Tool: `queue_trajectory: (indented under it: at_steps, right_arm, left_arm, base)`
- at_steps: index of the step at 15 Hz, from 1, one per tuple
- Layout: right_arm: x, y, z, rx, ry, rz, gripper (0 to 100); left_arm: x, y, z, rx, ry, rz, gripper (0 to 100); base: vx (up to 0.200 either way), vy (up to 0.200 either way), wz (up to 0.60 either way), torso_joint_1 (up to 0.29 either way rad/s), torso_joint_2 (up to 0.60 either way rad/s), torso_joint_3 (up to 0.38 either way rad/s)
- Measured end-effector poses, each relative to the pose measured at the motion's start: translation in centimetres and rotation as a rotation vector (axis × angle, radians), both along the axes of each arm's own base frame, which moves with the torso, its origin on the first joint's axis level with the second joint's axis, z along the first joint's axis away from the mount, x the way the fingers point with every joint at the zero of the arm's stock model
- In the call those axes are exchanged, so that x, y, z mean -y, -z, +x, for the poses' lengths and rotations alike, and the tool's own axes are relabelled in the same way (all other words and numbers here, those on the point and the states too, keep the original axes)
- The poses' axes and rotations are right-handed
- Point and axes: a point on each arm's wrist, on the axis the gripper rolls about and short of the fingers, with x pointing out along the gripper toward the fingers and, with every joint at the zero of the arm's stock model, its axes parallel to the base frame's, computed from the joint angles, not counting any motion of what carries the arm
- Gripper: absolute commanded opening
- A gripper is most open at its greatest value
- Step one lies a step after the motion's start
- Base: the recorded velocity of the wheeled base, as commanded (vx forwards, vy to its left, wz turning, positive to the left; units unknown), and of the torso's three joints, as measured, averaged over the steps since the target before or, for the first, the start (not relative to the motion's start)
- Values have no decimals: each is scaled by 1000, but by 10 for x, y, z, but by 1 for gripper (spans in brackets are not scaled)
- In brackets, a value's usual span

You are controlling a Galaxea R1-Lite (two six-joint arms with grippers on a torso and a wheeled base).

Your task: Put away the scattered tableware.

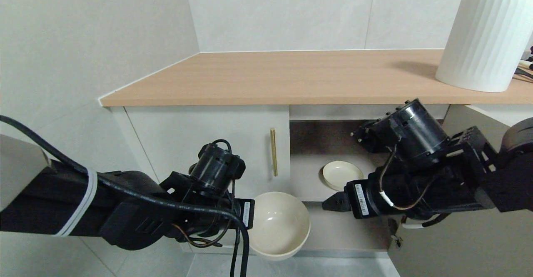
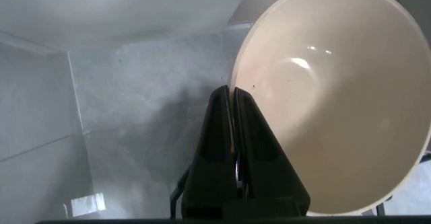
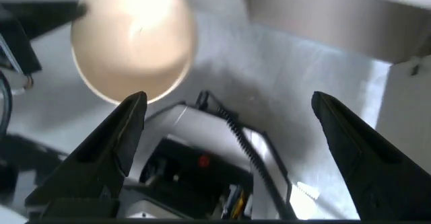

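left hand [image 2: 234,99] grips the cream bowl [image 2: 337,96] by its left rim

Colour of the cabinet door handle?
The handle is brass-gold, clearest in the head view.

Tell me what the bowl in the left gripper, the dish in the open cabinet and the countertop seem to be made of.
Bowl: probably glazed ceramic or melamine; cream, smooth, with small bright glints inside.
Dish on the cabinet shelf: likely the same, same cream sheen.
Countertop: wood or wood-look laminate, matte, with fine straight grain; I cannot tell which.
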Motion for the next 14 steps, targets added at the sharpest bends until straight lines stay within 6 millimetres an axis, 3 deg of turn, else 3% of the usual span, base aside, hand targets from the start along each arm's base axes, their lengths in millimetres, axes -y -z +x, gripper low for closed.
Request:
queue_trajectory:
  at_steps: [6, 12, 13, 14]
  right_arm:
    - [-37, 37, 16, -104, 48, 5, 100]
    - [-50, 60, 28, -119, 70, -11, 100]
    - [-50, 61, 29, -118, 71, -11, 0]
    - [-51, 62, 30, -117, 70, -10, 0]
  left_arm:
    - [6, -5, -13, 44, 68, -3, 0]
    - [5, -2, -18, 65, 102, 7, 0]
    - [5, -2, -18, 66, 102, 7, 0]
    - [5, -2, -19, 65, 103, 7, 0]
  base:
    - [0, 0, 0, 0, 0, 0]
    - [0, 0, 0, 0, 0, 0]
    - [0, 0, 0, 0, 0, 0]
    - [0, 0, 0, 0, 0, 0]
